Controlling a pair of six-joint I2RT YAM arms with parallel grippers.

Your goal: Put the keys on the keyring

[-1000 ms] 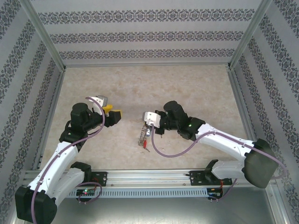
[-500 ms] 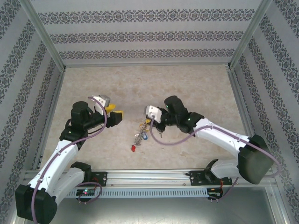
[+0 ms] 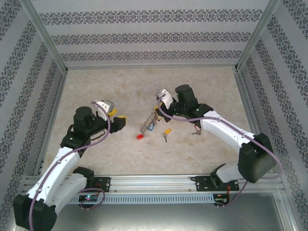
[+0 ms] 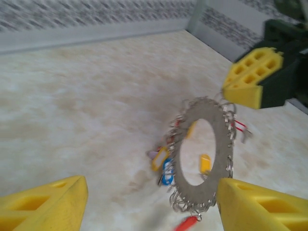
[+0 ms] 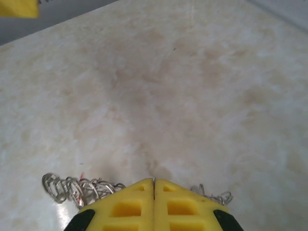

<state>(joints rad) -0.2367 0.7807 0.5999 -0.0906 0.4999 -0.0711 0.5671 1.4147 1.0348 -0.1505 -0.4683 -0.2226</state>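
The keyring is a flat grey ring fringed with small wire loops and tagged keys. It stands on edge over the table, also seen from above. My right gripper is shut on its upper rim, with wire loops showing beside the fingers. A red-tagged key sits at the ring's lowest edge; I cannot tell whether it is attached. A yellow-tagged key lies on the table beyond the ring and shows through its hole. My left gripper is open, a short way left of the ring.
The beige tabletop is boxed in by patterned walls on three sides, with aluminium posts at the corners. The mounting rail runs along the near edge. Blue and yellow tags hang off the ring's left side.
My right gripper has carried the keyring toward the back of the table. The yellow-tagged key now lies to the ring's right and the red tag has shifted toward the back. My left gripper barely moved.
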